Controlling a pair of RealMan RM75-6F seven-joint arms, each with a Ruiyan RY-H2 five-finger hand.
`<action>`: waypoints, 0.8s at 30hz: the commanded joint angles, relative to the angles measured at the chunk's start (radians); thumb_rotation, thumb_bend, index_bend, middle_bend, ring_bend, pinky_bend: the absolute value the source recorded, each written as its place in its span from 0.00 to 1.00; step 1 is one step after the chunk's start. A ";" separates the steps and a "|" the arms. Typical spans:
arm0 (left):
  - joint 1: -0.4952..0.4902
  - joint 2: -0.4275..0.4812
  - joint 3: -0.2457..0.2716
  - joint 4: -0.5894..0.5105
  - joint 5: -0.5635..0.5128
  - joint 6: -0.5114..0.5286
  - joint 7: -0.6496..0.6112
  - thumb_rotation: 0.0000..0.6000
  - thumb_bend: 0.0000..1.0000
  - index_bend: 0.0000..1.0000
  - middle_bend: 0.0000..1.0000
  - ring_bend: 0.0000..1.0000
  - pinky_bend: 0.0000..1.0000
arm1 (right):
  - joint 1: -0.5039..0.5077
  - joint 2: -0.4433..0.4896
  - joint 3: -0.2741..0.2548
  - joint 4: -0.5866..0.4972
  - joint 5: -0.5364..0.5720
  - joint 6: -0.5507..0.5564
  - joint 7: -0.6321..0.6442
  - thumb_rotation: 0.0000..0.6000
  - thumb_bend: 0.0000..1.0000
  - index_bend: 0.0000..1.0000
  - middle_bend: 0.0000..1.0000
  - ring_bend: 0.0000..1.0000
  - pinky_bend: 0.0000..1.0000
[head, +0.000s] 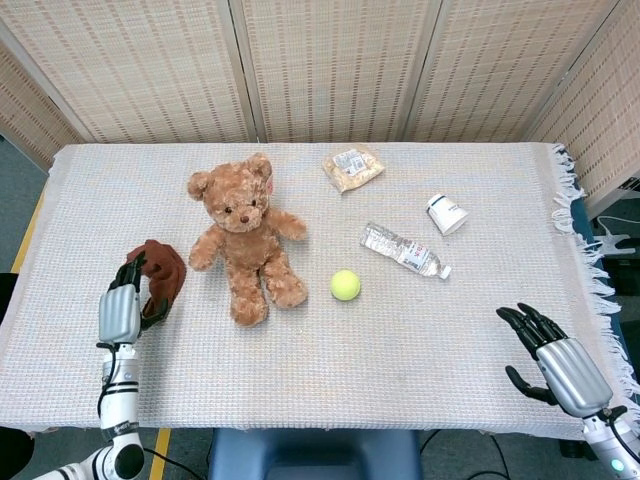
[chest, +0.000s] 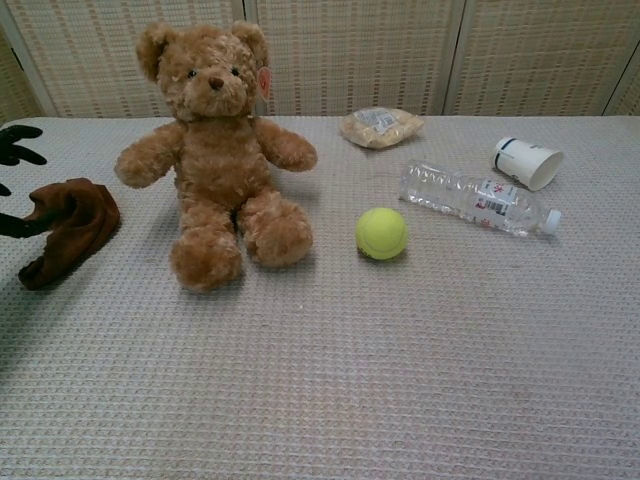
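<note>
1. The left hand hangs over the left edge of the brown cloth, fingers spread apart and holding nothing; whether they touch the cloth cannot be told.
2. The brown cloth lies crumpled on the tabletop near its left side, just left of the teddy bear.
3. The right hand is at the front right corner of the tabletop, fingers apart and empty, well away from everything.
4. The teddy bear sits upright with its legs toward the front.
5. A tennis ball rests right of the bear's feet.
6. A plastic bottle lies on its side beyond the ball, with a paper cup tipped over near it.
7. A snack bag lies toward the back.
</note>
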 joint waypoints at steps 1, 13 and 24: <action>-0.047 -0.049 -0.036 0.070 -0.036 -0.029 0.007 1.00 0.34 0.00 0.15 0.10 0.27 | 0.001 0.008 -0.004 -0.003 -0.007 0.003 0.015 1.00 0.29 0.00 0.08 0.00 0.16; -0.153 -0.173 -0.116 0.197 -0.113 -0.043 0.035 1.00 0.34 0.00 0.14 0.10 0.27 | 0.003 0.019 -0.008 -0.005 -0.014 0.010 0.042 1.00 0.30 0.00 0.08 0.00 0.17; -0.221 -0.201 -0.171 0.190 -0.196 -0.059 0.117 1.00 0.34 0.05 0.15 0.10 0.28 | 0.005 0.029 -0.014 -0.006 -0.025 0.013 0.064 1.00 0.29 0.00 0.08 0.00 0.16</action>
